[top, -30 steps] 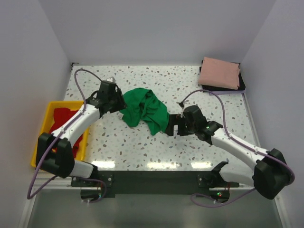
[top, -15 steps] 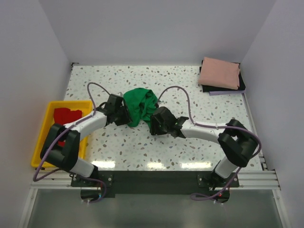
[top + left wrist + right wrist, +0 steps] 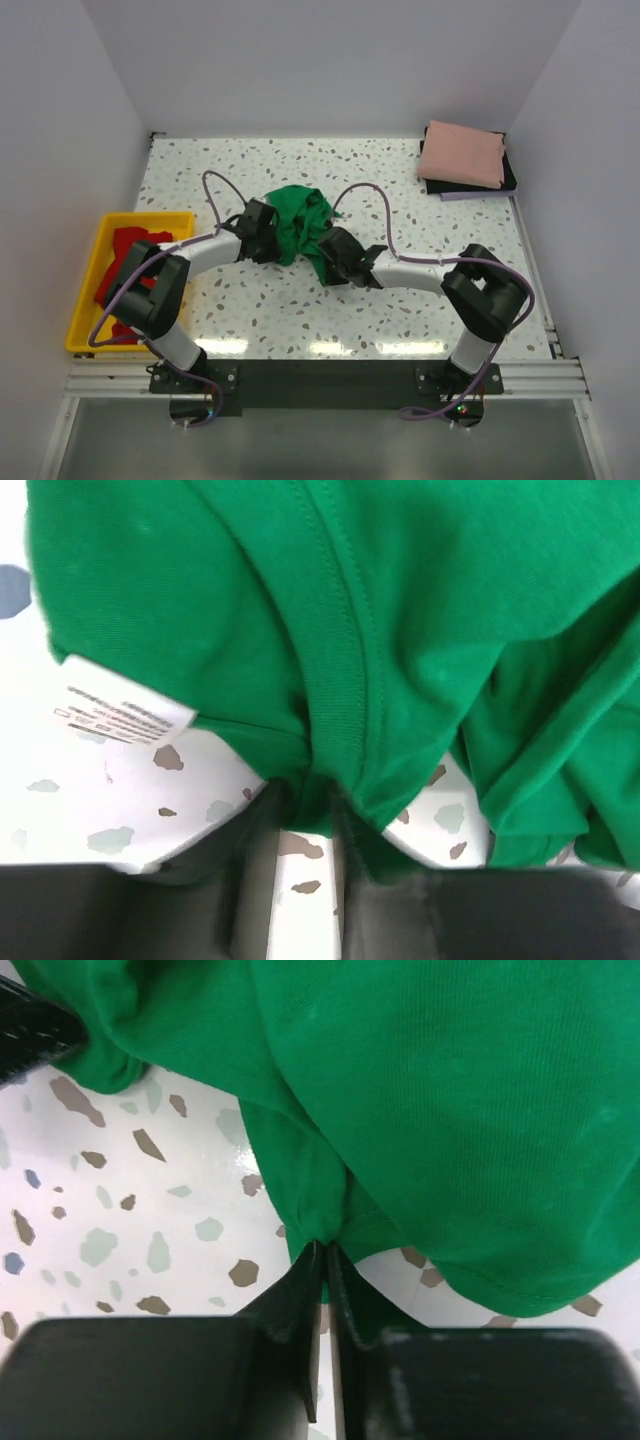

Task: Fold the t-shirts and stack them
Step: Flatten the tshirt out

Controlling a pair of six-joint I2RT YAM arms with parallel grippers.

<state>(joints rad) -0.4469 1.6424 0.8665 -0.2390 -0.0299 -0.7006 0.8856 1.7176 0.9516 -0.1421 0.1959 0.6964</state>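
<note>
Over at the right gripper (image 3: 322, 1250): pinched down tight on a small fold of the green t-shirt (image 3: 450, 1110), jaws all but touching, cloth bunched right at the tips. Across to the left gripper (image 3: 303, 805): standing part open, jaws astride a stitched hem of that same shirt, with a strip of speckled table (image 3: 300, 862) showing in the gap. Hard to call whether squeezing the hem or merely straddling it. Just to the left of that in the wrist view, a white care label (image 3: 125, 712) poking out from under the cloth edge. Pulling back to the overhead view: crumpled in a heap near the middle of the table, a little toward the far side, with both arms reaching in low, one on each flank of the heap. Off at the left edge, a yellow tray (image 3: 140, 217) with the red t-shirt (image 3: 135, 243) rumpled inside. Far right corner: the salmon pink t-shirt (image 3: 462, 152), folded flat, resting on something dark and flat (image 3: 508, 181), well apart from the green heap.
</note>
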